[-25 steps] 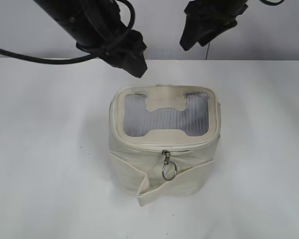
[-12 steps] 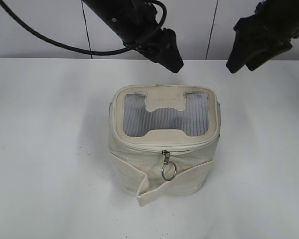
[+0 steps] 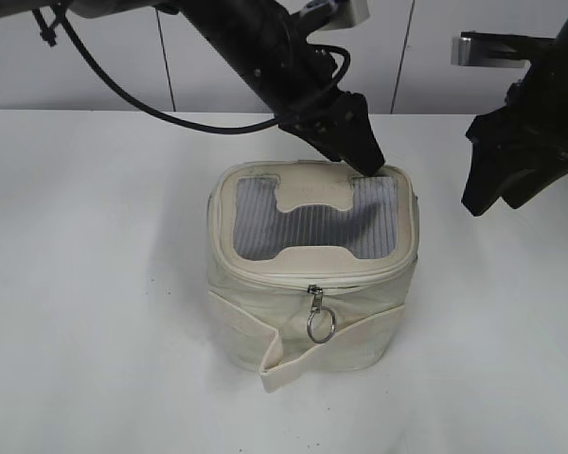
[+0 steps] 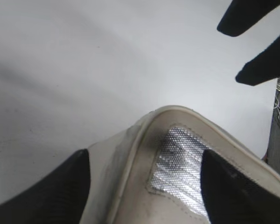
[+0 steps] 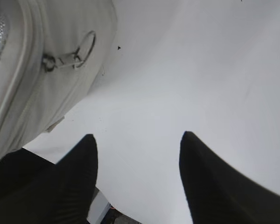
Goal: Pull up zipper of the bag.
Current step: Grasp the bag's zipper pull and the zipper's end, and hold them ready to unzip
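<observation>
The cream-white bag [image 3: 308,326] stands mid-table, its grey mesh top [image 3: 312,227] facing up. The zipper [image 3: 265,276] runs round the top rim; one silver slider [image 3: 314,294] with a ring pull [image 3: 321,326] hangs at the front middle. My left gripper [image 3: 364,159] is open at the bag's back right top corner; in the left wrist view [image 4: 143,154] its fingers straddle that corner and the mesh [image 4: 182,158]. My right gripper [image 3: 488,194] is open and empty, to the right of the bag. The right wrist view [image 5: 137,135] shows the bag [image 5: 32,93] and slider [image 5: 67,57].
White table [image 3: 95,284] under the bag, a pale wall behind it. A loose cream band end [image 3: 275,364] sticks out at the bag's front bottom. The right gripper's fingers show at the top right of the left wrist view [image 4: 254,42].
The left arm has come down and to the right onto the bag's back right corner. The right arm has moved right and lower. The bag has not moved.
</observation>
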Controlling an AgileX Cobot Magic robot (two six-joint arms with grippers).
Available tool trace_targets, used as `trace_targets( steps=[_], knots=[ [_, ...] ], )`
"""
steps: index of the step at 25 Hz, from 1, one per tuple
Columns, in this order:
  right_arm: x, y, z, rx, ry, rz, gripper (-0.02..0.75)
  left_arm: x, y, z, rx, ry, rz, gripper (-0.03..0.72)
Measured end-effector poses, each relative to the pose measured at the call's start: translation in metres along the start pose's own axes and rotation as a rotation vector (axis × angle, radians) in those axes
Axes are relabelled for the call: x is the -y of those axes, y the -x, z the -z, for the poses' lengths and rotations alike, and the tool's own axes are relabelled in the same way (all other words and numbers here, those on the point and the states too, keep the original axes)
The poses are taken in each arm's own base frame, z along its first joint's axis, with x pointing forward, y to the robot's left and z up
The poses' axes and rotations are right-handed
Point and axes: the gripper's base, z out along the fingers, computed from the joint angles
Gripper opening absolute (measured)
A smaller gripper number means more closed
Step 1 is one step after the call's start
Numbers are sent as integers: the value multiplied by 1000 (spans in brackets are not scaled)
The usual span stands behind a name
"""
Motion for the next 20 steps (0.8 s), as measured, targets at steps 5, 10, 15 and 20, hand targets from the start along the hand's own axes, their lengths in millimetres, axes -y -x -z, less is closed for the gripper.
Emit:
trace_targets(
  steps=[5, 10, 15, 20],
  knots=[
    [0, -1, -1, -3, 2, -3, 440, -5, -4, -14, -2, -45, 38, 559],
    [-1, 0, -1, -1, 8, -6, 440, -8, -9, -30, -30, -68, 54, 547],
    [-1, 0, 0, 1, 11, -9, 440, -5, -7, -31, -31, -69, 43, 224],
    [-1, -3, -3, -9, 19, -12, 440, -5, -7, -31, -39, -67, 38, 58]
  ],
)
